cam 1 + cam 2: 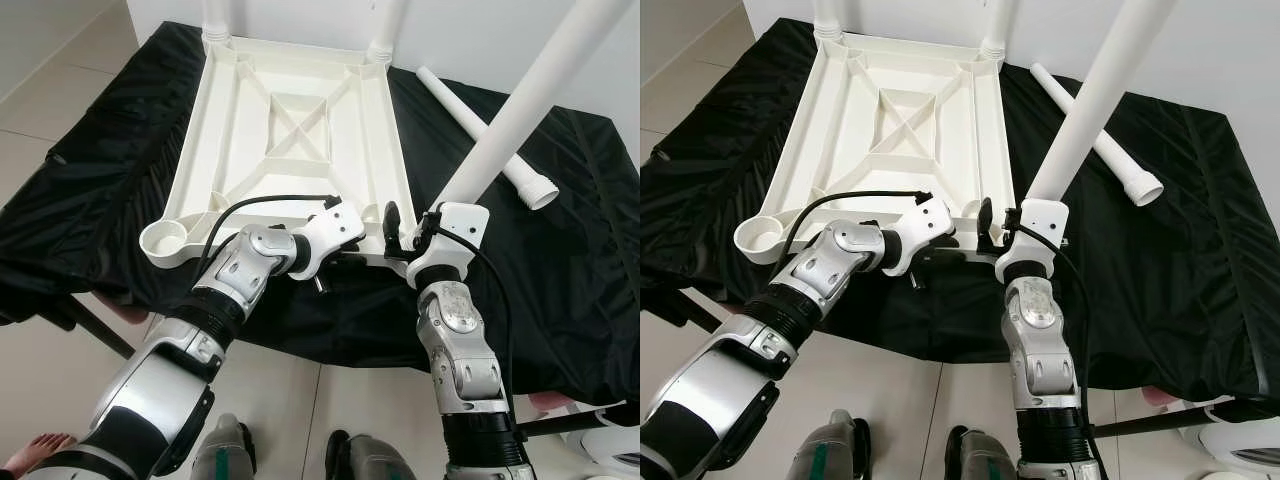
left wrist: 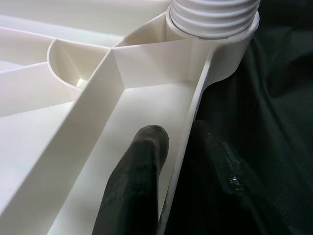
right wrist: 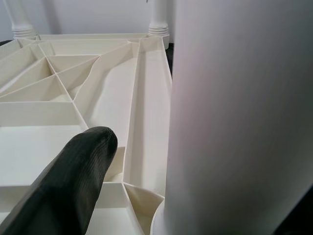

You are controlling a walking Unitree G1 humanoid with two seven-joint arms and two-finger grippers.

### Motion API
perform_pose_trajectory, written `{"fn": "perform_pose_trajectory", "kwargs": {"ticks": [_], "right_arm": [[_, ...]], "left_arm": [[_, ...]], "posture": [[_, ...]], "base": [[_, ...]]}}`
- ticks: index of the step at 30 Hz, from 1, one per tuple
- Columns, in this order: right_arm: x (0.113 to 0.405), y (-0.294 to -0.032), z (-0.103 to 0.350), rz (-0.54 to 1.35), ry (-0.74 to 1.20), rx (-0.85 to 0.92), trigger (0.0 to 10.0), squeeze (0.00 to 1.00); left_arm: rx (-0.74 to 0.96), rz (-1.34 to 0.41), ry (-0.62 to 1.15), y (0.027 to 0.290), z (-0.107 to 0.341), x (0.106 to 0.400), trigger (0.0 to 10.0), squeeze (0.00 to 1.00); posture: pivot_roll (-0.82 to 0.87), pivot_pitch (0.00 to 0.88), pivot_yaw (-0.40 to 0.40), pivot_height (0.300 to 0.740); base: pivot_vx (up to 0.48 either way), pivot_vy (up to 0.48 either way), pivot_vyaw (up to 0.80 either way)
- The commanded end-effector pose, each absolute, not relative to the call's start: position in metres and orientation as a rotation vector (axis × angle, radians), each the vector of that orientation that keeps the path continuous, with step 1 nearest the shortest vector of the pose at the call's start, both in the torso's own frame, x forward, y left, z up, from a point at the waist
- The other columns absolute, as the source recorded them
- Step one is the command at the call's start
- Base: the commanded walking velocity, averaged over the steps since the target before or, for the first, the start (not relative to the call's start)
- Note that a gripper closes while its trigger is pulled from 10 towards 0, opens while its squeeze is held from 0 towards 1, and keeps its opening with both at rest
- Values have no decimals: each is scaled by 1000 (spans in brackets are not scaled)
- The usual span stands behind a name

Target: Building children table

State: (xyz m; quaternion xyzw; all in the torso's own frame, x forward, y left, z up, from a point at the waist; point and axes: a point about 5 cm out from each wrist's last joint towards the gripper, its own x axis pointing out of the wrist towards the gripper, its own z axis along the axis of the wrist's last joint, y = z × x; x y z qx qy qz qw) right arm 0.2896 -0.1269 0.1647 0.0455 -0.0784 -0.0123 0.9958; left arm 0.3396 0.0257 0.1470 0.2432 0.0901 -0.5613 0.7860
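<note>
The white children's table top lies upside down on a black cloth. Two white legs stand in its far corner sockets. A third leg rises tilted from the near right corner socket. My right gripper is open around that leg's base, and its visible finger stands apart from the leg. My left gripper is shut on the table's near rim, one finger inside and one outside. The near left socket holds nothing. A fourth leg lies loose on the cloth at the right.
The black cloth covers a low surface whose front edge is right before me. Tiled floor runs on the left and a white wall stands behind. A person's bare foot is at the bottom left. A white object sits at the bottom right.
</note>
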Motion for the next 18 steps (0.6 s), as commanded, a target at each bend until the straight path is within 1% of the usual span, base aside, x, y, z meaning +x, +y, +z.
{"fn": "perform_pose_trajectory", "kwargs": {"ticks": [1,2,8,9,11,14,17,18], "right_arm": [[292,-129,160,7,-137,111,10000,1000],[294,-134,160,45,-141,97,10000,0],[300,-148,160,109,-151,63,10000,0],[301,-152,160,116,-152,55,10000,0],[307,-169,161,150,-160,17,10000,0],[309,-173,163,194,-168,4,10000,0],[308,-172,165,356,-180,-23,10000,0],[308,-172,165,356,-180,-23,10000,0]], "left_arm": [[546,-1240,190,16,146,336,10000,0],[547,-1239,190,16,146,336,10000,0],[548,-1237,189,16,146,336,10000,0],[549,-1237,189,16,146,336,10000,0],[548,-1236,189,17,147,336,10000,0],[548,-1236,189,17,147,337,10000,0],[548,-1236,189,17,147,337,10000,0],[548,-1236,189,17,147,337,10000,0]], "posture": [[12,80,-58,740],[13,80,-58,740],[14,80,-59,740],[14,80,-59,740],[14,80,-59,740],[13,79,-58,740],[11,78,-55,740],[11,78,-55,740]], "base": [[0,0,0],[0,0,0],[0,0,0],[0,0,0],[0,0,0],[0,0,0],[0,0,0],[0,0,0]]}}
